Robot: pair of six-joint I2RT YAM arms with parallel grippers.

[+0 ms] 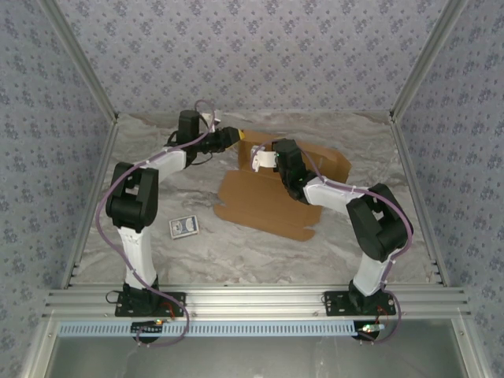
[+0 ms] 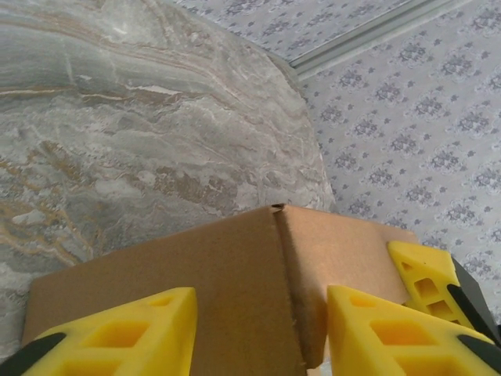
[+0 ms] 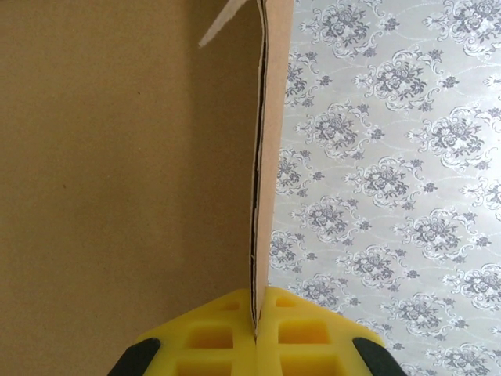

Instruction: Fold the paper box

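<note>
The paper box point(image 1: 268, 206) is a brown die-cut cardboard sheet lying mid-table, with its far panels raised. My left gripper point(image 1: 236, 138) is at its far left corner. In the left wrist view a folded corner of the paper box point(image 2: 235, 274) stands between the yellow fingers of the left gripper point(image 2: 262, 313), which are open and apart from it on the right side. My right gripper point(image 1: 262, 160) is just right of the left one. It is shut on the edge of an upright cardboard wall point(image 3: 262, 157), pinched between the pads of the right gripper point(image 3: 256, 329).
A small blue-and-white card packet point(image 1: 184, 227) lies on the marble-patterned table point(image 1: 157, 157) left of the sheet. Patterned walls close the back and both sides. An aluminium rail point(image 1: 252, 301) runs along the near edge by the arm bases.
</note>
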